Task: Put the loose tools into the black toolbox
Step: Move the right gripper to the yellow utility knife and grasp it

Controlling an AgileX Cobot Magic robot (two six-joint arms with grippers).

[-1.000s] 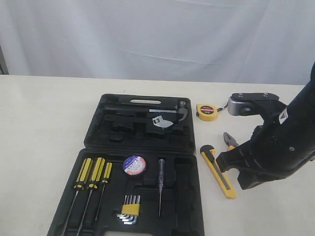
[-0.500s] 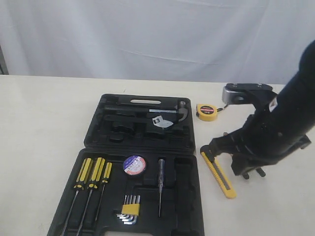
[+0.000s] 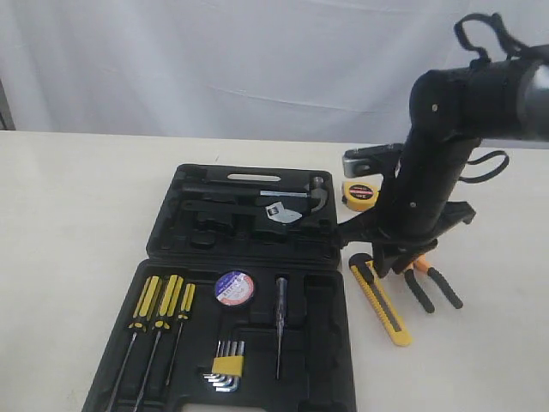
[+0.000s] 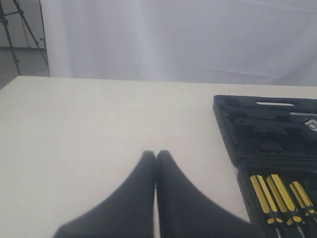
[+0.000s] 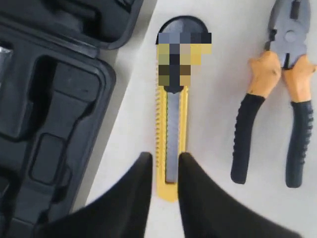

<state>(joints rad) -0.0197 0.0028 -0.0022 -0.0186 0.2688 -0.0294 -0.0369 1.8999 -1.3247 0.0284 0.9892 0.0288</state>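
faintly, tape roll (image 3: 234,288) label, writing illegible

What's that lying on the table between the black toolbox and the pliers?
The yellow-black utility knife lies between the black toolbox and the pliers, clearest in the right wrist view.

1. No lettering can be read anywhere.
2. Dark tape roll (image 3: 234,288), in a recess of the black toolbox (image 3: 333,360): round white, blue and red label, print too small to read.
3. Yellow tape measure (image 3: 360,195), on the desk beside the toolbox's edge: red label, illegible.
4. Yellow-black utility knife (image 5: 172,124): markings blurred out.
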